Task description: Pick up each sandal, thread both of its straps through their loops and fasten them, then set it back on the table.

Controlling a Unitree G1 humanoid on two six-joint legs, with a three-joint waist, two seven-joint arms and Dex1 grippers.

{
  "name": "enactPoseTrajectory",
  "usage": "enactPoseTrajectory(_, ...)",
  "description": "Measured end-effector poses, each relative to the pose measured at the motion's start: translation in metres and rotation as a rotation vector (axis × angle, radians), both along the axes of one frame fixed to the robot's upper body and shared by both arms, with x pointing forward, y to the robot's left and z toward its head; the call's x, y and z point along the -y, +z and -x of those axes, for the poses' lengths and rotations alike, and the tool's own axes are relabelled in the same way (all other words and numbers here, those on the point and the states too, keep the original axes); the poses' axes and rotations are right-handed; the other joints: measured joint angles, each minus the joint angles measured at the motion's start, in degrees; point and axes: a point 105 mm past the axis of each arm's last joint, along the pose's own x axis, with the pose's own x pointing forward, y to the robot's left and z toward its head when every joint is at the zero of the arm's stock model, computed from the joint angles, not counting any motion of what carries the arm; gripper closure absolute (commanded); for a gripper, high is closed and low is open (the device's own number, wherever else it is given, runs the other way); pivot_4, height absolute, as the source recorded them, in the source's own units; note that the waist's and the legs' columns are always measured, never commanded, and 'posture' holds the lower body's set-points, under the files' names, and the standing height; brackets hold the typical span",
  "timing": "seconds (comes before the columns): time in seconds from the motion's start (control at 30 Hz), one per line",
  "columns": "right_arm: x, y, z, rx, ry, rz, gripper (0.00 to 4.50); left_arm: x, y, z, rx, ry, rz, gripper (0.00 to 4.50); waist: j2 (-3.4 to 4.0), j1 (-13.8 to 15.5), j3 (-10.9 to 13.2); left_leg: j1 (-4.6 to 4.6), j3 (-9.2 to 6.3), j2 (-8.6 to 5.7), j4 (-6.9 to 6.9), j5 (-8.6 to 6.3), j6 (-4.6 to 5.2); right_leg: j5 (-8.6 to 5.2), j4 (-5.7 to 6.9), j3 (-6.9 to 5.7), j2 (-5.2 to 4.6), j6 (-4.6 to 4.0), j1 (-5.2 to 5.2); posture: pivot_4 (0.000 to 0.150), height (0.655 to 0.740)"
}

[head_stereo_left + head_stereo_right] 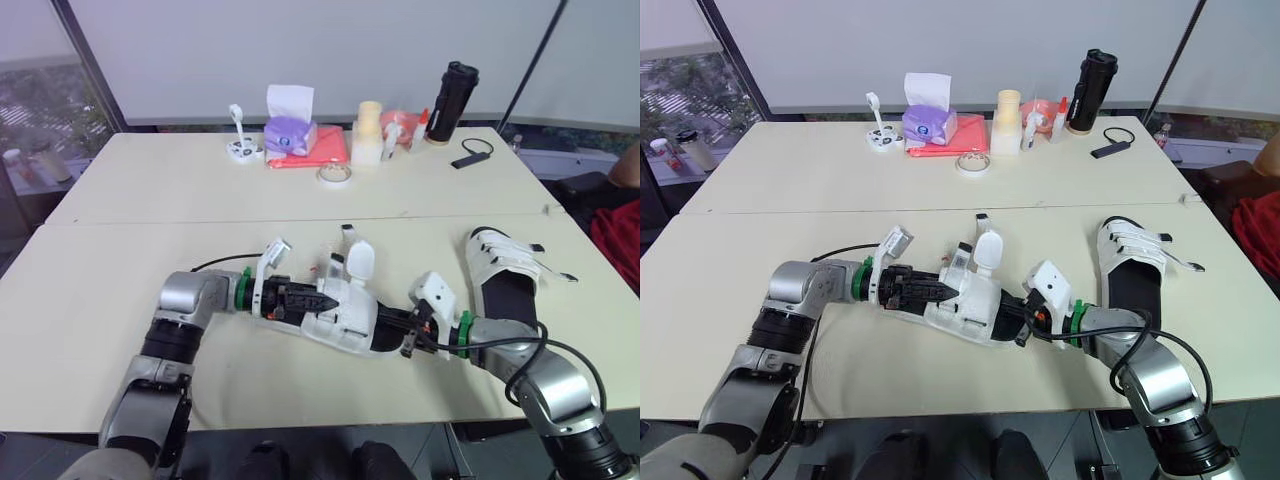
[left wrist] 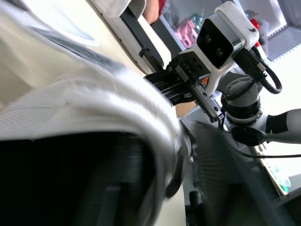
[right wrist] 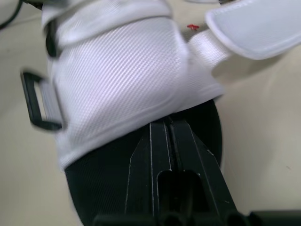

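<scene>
A white sandal with a black insole (image 1: 345,310) lies near the table's front edge, between my two arms. One white strap flap (image 1: 360,258) stands up loose above it. My left gripper (image 1: 318,297) reaches into the sandal's left end, and white strap fabric (image 2: 94,103) covers it in the left wrist view. My right gripper (image 3: 164,123) is shut, lying on the insole (image 3: 103,188) with its tips just under the white upper (image 3: 117,70). A black loop (image 3: 37,106) hangs at the upper's side. A second white sandal (image 1: 505,270) rests on the table to the right, straps loose.
Along the far side of the table stand a purple tissue box (image 1: 290,133), a red cloth (image 1: 315,152), a tape roll (image 1: 334,175), stacked cups (image 1: 368,133), a black bottle (image 1: 452,102) and a black device (image 1: 470,158). A person's arm (image 1: 625,170) shows at the right.
</scene>
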Motion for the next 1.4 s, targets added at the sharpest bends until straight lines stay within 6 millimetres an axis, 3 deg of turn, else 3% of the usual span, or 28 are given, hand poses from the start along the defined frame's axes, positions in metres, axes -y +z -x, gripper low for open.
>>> enactPoseTrajectory(0.07,0.004,0.001,0.000,0.002,-0.006,0.012,4.50,0.000,0.002,-0.001,0.002,0.015,0.009,0.25,0.00,-0.03,0.00,0.00,0.01,0.00,0.03,0.00,0.00,0.00,0.00,0.00,0.00,0.00,0.02,0.150,0.7400)
enactPoseTrajectory(0.1,0.006,0.001,0.000,0.004,-0.011,0.018,4.50,-0.001,0.002,0.000,0.005,0.020,0.011,0.04,0.00,-0.03,0.00,0.00,0.01,0.00,0.04,0.00,0.00,0.00,0.00,0.00,0.00,0.00,0.02,0.150,0.7400)
enactPoseTrajectory(0.27,0.014,0.004,0.002,0.003,-0.019,0.027,4.50,-0.008,0.001,0.006,0.010,0.033,0.009,0.04,0.01,-0.15,-0.01,0.00,0.00,0.01,0.04,0.00,0.00,0.00,0.01,0.00,0.01,-0.01,0.02,0.150,0.7400)
enactPoseTrajectory(0.4,0.024,0.011,0.011,-0.026,-0.014,0.023,4.50,-0.041,0.021,0.017,0.090,0.041,-0.025,0.04,0.04,-0.32,0.00,0.05,-0.03,0.08,-0.04,0.00,0.00,0.00,0.00,0.03,0.03,-0.02,0.01,0.150,0.7400)
enactPoseTrajectory(0.57,0.006,0.011,0.025,-0.064,0.069,-0.025,4.50,-0.052,0.033,0.021,0.150,0.033,-0.037,0.04,0.05,0.15,0.00,0.07,0.02,0.05,0.11,0.00,0.00,0.00,-0.02,0.01,-0.01,-0.02,0.17,0.150,0.7400)
enactPoseTrajectory(0.7,-0.003,0.003,0.027,-0.086,0.081,-0.035,4.50,-0.048,0.056,-0.015,0.211,0.134,0.013,0.04,0.03,0.43,0.00,0.02,-0.06,-0.02,0.36,0.00,0.00,0.00,-0.01,-0.11,0.01,-0.01,0.28,0.150,0.7400)
enactPoseTrajectory(0.87,-0.007,-0.013,0.024,-0.101,0.077,-0.020,4.50,-0.026,0.082,-0.067,0.293,0.246,0.068,0.04,0.02,0.02,0.00,0.03,-0.02,-0.07,0.39,-0.03,0.04,0.00,-0.01,-0.10,0.00,0.01,0.28,0.150,0.7400)
enactPoseTrajectory(1.0,-0.008,-0.014,0.023,-0.090,0.089,-0.031,4.50,-0.008,0.067,-0.084,0.285,0.235,0.027,0.04,0.02,-0.44,0.00,0.02,0.01,-0.06,0.34,-0.04,0.06,0.00,0.00,-0.07,0.03,0.01,0.19,0.150,0.7400)
enactPoseTrajectory(1.1,-0.008,-0.015,0.022,-0.084,0.092,-0.030,4.50,-0.005,0.051,-0.089,0.248,0.228,-0.002,0.04,0.01,-0.35,0.00,0.00,0.01,-0.05,0.35,-0.03,0.06,0.00,0.01,-0.07,0.05,0.01,0.18,0.150,0.7400)
enactPoseTrajectory(1.27,-0.007,-0.015,0.020,-0.073,0.084,-0.027,4.50,0.017,0.028,-0.088,0.224,0.158,-0.109,0.04,-0.01,-0.02,0.00,-0.01,0.01,-0.09,0.41,-0.04,0.06,0.01,0.00,-0.07,0.02,0.02,0.24,0.150,0.7400)
enactPoseTrajectory(1.4,-0.008,-0.016,0.020,-0.066,0.082,-0.034,4.50,0.022,0.017,-0.084,0.172,0.130,-0.124,0.04,-0.01,-0.33,0.00,-0.02,-0.02,-0.06,0.39,-0.04,0.07,0.00,0.06,-0.07,0.06,0.03,0.17,0.150,0.7400)
